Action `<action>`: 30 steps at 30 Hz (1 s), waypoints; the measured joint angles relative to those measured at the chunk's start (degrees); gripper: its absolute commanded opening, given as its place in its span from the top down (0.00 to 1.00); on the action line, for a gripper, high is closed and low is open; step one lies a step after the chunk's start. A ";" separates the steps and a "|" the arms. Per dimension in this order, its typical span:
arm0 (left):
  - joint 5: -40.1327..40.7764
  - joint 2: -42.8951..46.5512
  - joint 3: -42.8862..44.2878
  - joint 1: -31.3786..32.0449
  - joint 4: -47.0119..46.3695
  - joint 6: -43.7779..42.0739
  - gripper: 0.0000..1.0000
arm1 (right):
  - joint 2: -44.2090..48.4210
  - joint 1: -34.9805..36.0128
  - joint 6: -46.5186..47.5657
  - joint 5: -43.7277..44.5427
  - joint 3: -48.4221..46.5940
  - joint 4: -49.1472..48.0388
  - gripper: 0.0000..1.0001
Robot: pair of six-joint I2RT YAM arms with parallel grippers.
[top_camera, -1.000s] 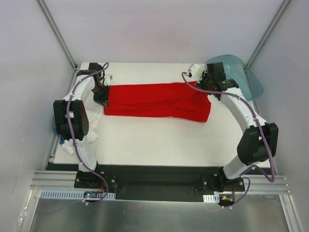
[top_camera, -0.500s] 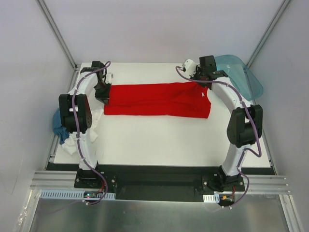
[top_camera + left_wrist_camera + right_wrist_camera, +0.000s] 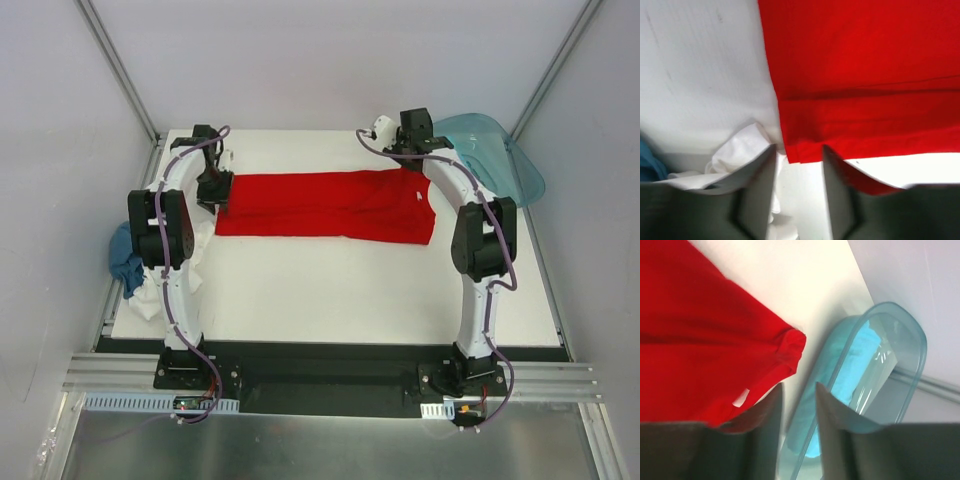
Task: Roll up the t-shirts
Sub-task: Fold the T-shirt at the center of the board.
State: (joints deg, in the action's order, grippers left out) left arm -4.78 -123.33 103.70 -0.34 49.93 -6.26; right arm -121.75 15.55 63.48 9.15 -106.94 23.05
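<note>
A bright red t-shirt [image 3: 325, 207] lies folded into a long flat strip across the far half of the table. My left gripper [image 3: 215, 193] hovers at its left end, jaws apart and empty; in the left wrist view the red hem [image 3: 865, 75] sits just beyond the left gripper [image 3: 798, 150]. My right gripper [image 3: 411, 163] is over the shirt's far right corner, also open and empty, and the red sleeve [image 3: 700, 350] lies left of the right gripper [image 3: 798, 385]. A white t-shirt [image 3: 152, 297] and a blue t-shirt [image 3: 122, 255] are bunched at the left table edge. A turquoise t-shirt [image 3: 857, 362] rests inside the tub.
The translucent teal plastic tub [image 3: 505, 160] stands at the far right corner, close to my right gripper. White cloth [image 3: 740, 150] lies bunched just left of my left fingers. Metal frame posts run up both back corners. The table's near half is bare white surface [image 3: 340, 290].
Both grippers have opened and let go of the red t-shirt. The right arm swung left and toward the far edge, and the shirt's right end now lies flat.
</note>
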 measured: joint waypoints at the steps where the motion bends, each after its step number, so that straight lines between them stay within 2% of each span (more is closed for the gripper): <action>1: 0.66 0.13 -0.02 0.00 0.00 0.22 0.50 | -0.09 0.13 0.11 0.59 -0.26 0.02 0.50; 3: 1.88 0.68 -0.15 0.00 0.09 0.79 0.49 | -0.04 0.50 -0.48 1.33 -0.70 0.20 0.45; 8: 2.29 6.34 -1.66 0.00 0.07 0.96 0.50 | 2.45 1.25 -2.60 1.92 1.53 1.31 0.43; 11: 1.53 9.49 -1.86 0.13 0.02 0.72 0.55 | 6.99 1.46 -3.82 1.51 5.68 4.02 0.43; 13: 0.44 10.01 -1.84 0.72 -0.07 0.28 0.63 | 9.94 1.46 -4.48 0.74 8.33 5.77 0.44; 16: -1.27 8.76 -1.79 1.95 0.07 -0.39 0.74 | 13.20 1.40 -5.11 -0.79 11.87 9.44 0.48; 19: -2.75 6.03 -1.62 3.10 0.04 -0.90 0.79 | 13.75 1.20 -5.60 -2.97 13.94 13.46 0.49; 23: -3.91 2.43 -1.64 3.93 0.09 -1.53 0.82 | 13.75 0.79 -5.55 -5.90 17.42 19.39 0.49; 30: -3.85 -0.66 -2.32 4.00 0.07 -2.32 0.83 | 13.07 -1.95 -4.90 -7.69 21.03 24.15 0.51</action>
State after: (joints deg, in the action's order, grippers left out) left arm -8.62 -123.98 101.38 3.66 50.00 -8.58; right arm -108.68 13.61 58.59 1.45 -85.91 47.20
